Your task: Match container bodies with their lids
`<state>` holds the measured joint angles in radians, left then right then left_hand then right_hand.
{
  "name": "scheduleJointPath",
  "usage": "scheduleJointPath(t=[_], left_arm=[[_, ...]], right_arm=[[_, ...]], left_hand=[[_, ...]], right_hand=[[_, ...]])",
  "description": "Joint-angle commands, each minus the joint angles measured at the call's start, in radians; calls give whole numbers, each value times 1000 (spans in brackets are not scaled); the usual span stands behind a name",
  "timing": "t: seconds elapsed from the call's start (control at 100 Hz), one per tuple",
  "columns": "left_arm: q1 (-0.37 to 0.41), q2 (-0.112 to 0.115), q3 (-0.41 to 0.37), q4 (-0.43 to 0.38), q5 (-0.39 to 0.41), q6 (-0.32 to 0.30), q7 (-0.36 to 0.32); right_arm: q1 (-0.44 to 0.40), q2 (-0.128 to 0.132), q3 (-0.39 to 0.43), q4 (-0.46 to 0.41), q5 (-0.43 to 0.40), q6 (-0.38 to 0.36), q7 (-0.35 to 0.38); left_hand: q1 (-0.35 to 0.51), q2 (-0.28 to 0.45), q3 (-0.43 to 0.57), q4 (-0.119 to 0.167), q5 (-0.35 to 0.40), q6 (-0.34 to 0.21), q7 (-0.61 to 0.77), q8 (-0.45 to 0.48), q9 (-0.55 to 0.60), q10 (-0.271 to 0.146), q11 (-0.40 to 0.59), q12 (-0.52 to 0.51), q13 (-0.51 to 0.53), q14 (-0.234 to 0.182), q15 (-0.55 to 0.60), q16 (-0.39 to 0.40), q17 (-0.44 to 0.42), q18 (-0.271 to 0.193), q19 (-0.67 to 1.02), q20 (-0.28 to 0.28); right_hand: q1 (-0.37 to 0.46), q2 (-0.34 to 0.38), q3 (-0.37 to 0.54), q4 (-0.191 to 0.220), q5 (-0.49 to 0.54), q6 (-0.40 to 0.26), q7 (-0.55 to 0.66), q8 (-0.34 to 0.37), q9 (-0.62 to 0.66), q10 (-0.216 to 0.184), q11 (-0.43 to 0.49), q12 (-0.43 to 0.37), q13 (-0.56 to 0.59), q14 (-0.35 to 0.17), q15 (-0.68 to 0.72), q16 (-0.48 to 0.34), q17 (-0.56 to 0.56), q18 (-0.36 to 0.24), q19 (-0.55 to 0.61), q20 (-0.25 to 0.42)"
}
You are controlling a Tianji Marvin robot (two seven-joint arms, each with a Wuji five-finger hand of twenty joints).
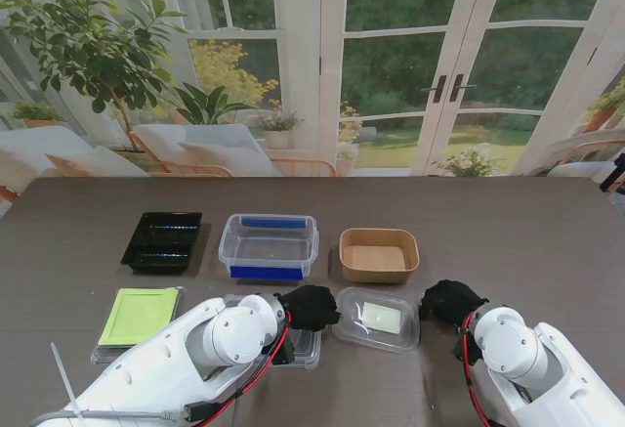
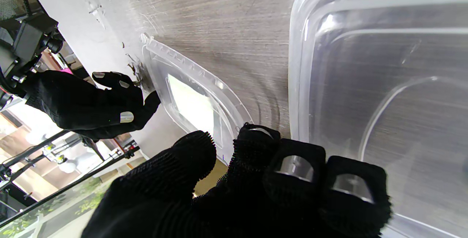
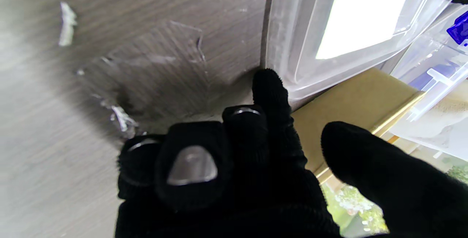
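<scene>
Three container bodies are sitting in a row on the far side of the wooden table: a black tray at 10 o'clock, a clear box with blue clips at 12, and a brown paper box around 1 o'clock. Nearer to me, a clear lid with a white label is held up between the two hands. A green-lined lid is resting off at 9 o'clock, and another clear lid is poking out from under the left forearm.

The left hand is holding the labelled lid's left edge, fingers curled in loosely. The right hand is sitting at the lid's right edge, index finger stretched toward the rim, the others curled, thumb apart, also holding the lid.
</scene>
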<state>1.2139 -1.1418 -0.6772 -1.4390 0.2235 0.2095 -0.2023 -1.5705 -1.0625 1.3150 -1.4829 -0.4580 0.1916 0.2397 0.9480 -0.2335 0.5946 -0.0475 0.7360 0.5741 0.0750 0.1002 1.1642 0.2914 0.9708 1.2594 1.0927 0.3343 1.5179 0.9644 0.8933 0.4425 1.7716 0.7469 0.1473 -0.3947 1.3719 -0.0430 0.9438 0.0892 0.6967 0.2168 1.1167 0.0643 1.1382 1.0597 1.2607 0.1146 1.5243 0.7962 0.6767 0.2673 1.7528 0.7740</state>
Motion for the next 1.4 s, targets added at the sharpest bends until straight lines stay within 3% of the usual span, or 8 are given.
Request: scheduleJointPath(t=[0.0, 0.65, 0.88, 1.39], left_arm=[[6, -6, -3, -19, 2, -6, -19], [-28, -20, 34, 55, -42, 12, -34], [-29, -20, 37, 53, -50, 6, -38], [21, -3, -11, -40, -18, -31, -26]], right_arm=[[-14, -9, -4, -20, 3, 1, 18], [26, 15, -65, 24, -179, 29, 54], [16, 9, -65, 18, -125, 19, 47], [-74, -10, 30, -105, 22, 29, 23]], left_hand=[[-8, 32, -14, -37, 14, -22, -9, -12, 6, 21, 12, 25, 23, 2, 65, -3, 20, -21, 133, 19], [-4, 38, -27, -38, 14, -21, -9, -12, 4, 24, 7, 24, 18, 9, 57, -1, 11, -16, 121, 31], [-3, 39, -31, -38, 18, -23, -7, -12, 7, 23, 7, 23, 18, 11, 56, 0, 11, -16, 120, 35], [-3, 40, -36, -37, 21, -23, -6, -11, 8, 25, 6, 23, 18, 16, 55, 1, 9, -12, 116, 41]], right_hand=[[-1, 18, 27, 16, -44, -93, -57, -38, -26, -6, 24, 5, -8, 29, 12, 0, 68, 10, 6, 29], [-41, 56, -23, 24, -162, -35, -35, -9, -45, -31, 25, -5, -3, -9, 11, -3, 83, -10, 10, 26], [-34, 53, -19, 25, -155, -39, -22, -1, -46, -26, 27, -8, -8, 2, 10, -3, 80, -13, 9, 23], [-15, 42, -16, 16, -138, -30, -38, -6, -50, -4, 28, -11, -18, 25, 10, -1, 56, 9, -2, 29]])
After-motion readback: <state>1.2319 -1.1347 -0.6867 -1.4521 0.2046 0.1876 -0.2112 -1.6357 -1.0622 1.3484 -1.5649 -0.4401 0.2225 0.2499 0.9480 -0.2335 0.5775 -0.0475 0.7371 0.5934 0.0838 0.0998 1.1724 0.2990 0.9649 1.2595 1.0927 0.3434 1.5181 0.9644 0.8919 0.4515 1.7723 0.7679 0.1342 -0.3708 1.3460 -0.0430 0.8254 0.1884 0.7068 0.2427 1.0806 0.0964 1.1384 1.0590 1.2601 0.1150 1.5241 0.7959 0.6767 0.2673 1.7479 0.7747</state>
